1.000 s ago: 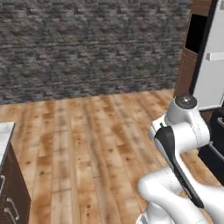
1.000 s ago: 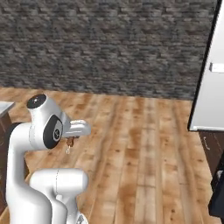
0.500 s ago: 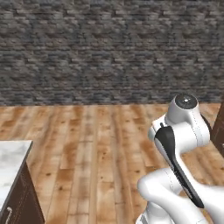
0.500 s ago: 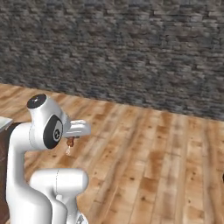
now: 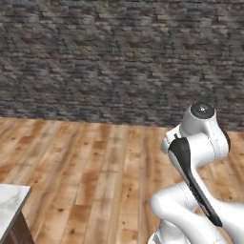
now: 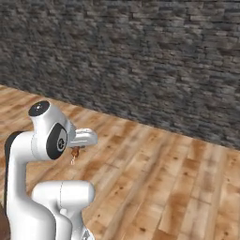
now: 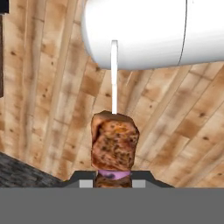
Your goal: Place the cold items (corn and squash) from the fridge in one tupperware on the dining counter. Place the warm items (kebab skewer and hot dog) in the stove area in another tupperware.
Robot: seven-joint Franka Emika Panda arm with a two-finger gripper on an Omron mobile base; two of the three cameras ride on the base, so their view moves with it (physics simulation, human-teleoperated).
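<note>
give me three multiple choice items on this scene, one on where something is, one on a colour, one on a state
1. Where is the kebab skewer?
A. lying on the floor
B. clamped in the claw
C. on the marbled counter corner

2. What colour is the skewer's stick?
A. white
B. black
C. green

3. What state is the claw in?
A. wide open and empty
B. shut on the kebab skewer
C. shut on a hot dog

Answers:
1. B, the hand view has the browned meat piece sitting between the dark finger tips, well above the wooden floor.
2. A, a thin white stick rises from the meat in the hand view.
3. B, the tips sit tight at the base of the kebab; in the right base view a small brown bit hangs below the hand.
</note>
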